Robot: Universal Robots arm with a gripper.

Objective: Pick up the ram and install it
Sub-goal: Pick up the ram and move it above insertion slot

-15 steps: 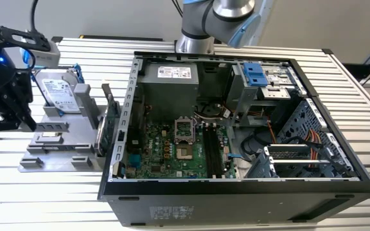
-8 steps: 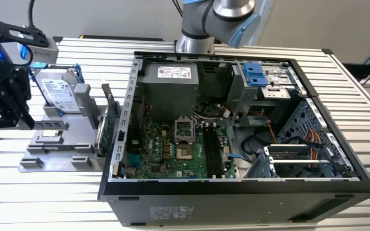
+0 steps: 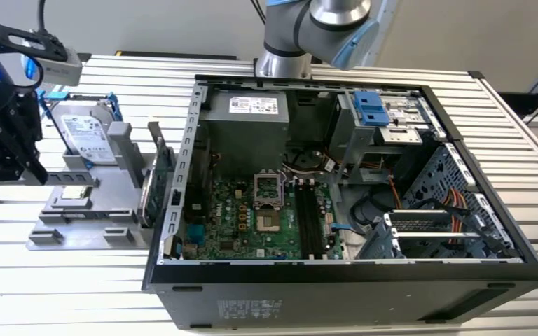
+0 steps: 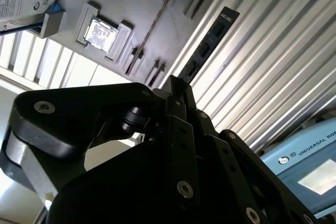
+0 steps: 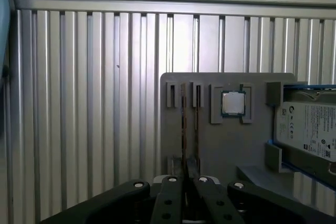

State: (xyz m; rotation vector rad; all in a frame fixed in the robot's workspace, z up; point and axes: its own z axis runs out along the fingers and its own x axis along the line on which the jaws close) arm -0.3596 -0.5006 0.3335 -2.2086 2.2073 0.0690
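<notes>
The ram [image 4: 210, 43] is a slim dark stick with chips that runs out from my fingertips, hanging above the ribbed table. In the first wrist view the ram [image 5: 184, 129] shows edge-on as a thin line between my fingers. My gripper [image 5: 185, 178] [image 4: 181, 85] is shut on it, high above the grey holder [image 5: 231, 150]. In the exterior view my gripper [image 3: 8, 161] is at the far left, well away from the open computer case [image 3: 344, 269]. The black slots [image 3: 308, 224] on the green motherboard lie beside the processor socket.
The grey holder [image 3: 82, 224] left of the case carries a hard drive [image 3: 87, 140] in a blue frame, a square silver processor chip [image 5: 232, 103] and another upright green stick [image 3: 162, 175]. Cables, a drive cage and a power supply crowd the case.
</notes>
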